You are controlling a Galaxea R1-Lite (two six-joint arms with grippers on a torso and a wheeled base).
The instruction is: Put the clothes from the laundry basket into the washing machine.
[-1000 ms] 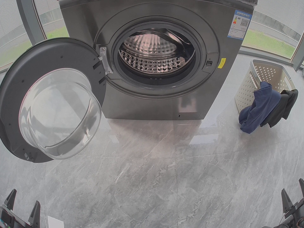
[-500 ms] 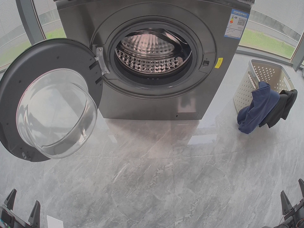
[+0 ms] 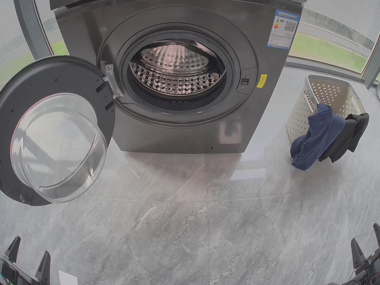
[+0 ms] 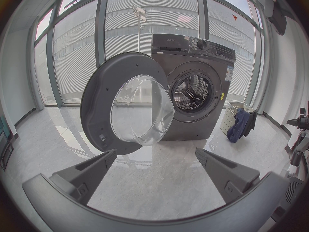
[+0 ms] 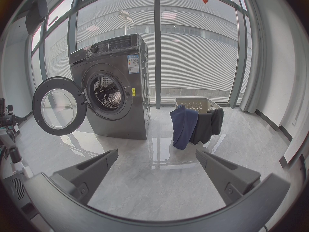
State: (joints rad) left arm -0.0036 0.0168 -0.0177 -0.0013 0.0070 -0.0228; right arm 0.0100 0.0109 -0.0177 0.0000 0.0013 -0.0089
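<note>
Grey marble-look tiles (image 3: pixel 206 226) run from wall to wall, shiny enough to mirror the tall windows (image 3: pixel 336 40) behind. The washing machine (image 3: pixel 261 52) stands with its back toward the glass. Its round door (image 3: pixel 47 76) is swung fully out to the robot's left, and the clear bowl of the door bulges toward the floor space in front. The perforated steel drum (image 3: pixel 174 72) shows through the open mouth.

To the robot's right of the machine, set apart from its side panel, sits the cream laundry basket (image 3: pixel 301 111) (slotted walls, close to the window sill). A blue garment (image 3: pixel 316 139) hangs over its near rim and trails down almost to the tiles. A dark garment (image 3: pixel 348 135) is draped over the same rim, just beside the blue one and touching it.

A broad stretch of floor lies between the machine's front and the two arms. The left gripper (image 4: pixel 155 151) hangs low on the door's side with its fingers spread wide, nothing between them. The right gripper (image 5: pixel 156 152) is likewise splayed and holds nothing, facing the basket from well back.
</note>
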